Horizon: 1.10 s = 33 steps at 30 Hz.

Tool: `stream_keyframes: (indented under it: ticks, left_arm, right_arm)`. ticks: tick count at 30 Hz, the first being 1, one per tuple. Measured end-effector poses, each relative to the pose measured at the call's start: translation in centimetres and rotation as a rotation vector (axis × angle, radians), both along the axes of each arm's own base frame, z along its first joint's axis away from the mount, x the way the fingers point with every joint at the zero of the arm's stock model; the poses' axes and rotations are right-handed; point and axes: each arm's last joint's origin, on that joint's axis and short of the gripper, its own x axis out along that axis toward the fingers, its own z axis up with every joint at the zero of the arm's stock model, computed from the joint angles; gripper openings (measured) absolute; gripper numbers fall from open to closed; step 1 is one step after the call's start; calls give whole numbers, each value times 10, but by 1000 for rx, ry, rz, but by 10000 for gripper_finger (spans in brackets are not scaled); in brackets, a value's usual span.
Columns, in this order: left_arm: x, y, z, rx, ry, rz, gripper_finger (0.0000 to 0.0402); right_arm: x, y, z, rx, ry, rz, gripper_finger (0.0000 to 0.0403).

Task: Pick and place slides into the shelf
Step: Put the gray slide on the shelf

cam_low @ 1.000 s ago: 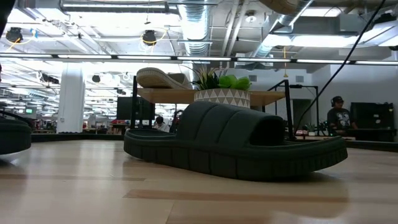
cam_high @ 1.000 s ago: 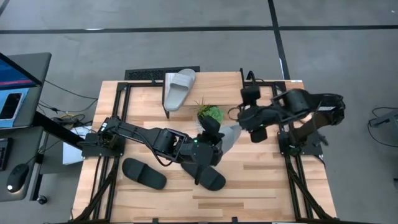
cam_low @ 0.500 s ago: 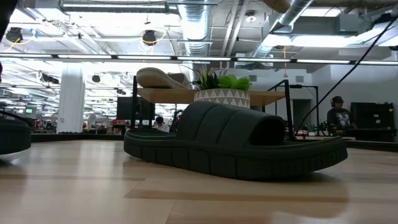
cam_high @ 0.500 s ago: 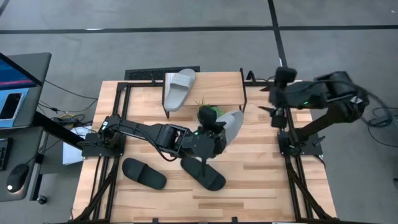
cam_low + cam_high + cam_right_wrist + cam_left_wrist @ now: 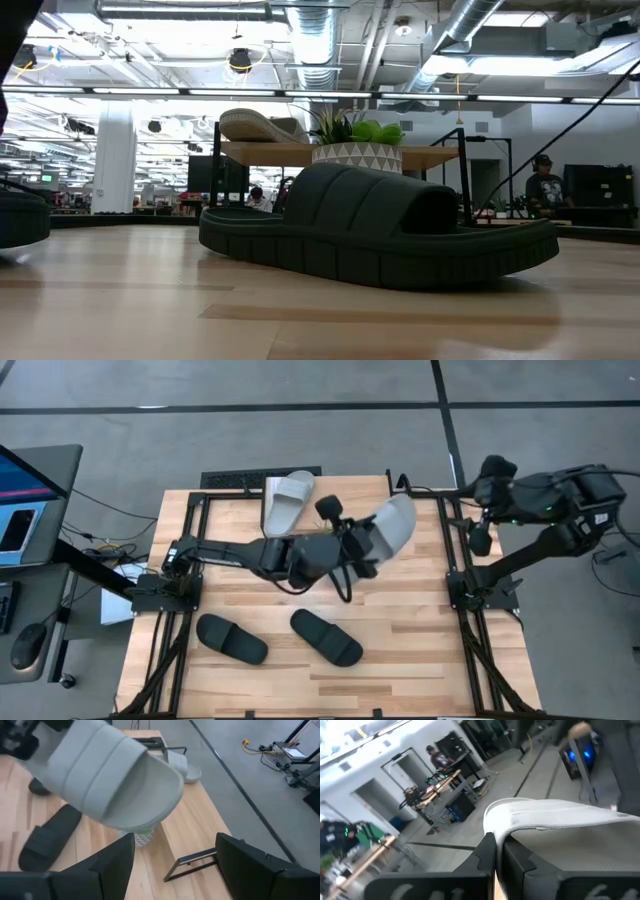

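We see the left claw pinching a grey slide by its edge, lifted above the shelf. The right claw stands spread beside the surface. Two black slides lie on the surface.

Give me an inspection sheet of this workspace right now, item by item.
Surface: wooden table, bare at the front right.
Job's things: one grey slide on the shelf; second grey slide held aloft; two black slides on the table.
Clutter: potted plant on the table in front of the shelf.
Hands: left hand shut on the grey slide; right hand open, off the table's right edge.
Cables: on the floor left.
Surroundings: desk, monitor; person far behind.
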Motion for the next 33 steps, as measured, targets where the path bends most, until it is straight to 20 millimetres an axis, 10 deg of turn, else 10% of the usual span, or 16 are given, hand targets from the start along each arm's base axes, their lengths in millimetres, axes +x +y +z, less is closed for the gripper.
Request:
stream_keyframes:
  ticks: [8, 33]
  left_arm:
    - [3, 30, 8, -89, -162, 71, 0]
    - [-7, 143, -6, -329, -368, 426, 0]
  right_arm:
    - [-20, -4, -16, 51, -7, -42, 270]
    - [-42, -8, -155, 218, 125, -222, 270]
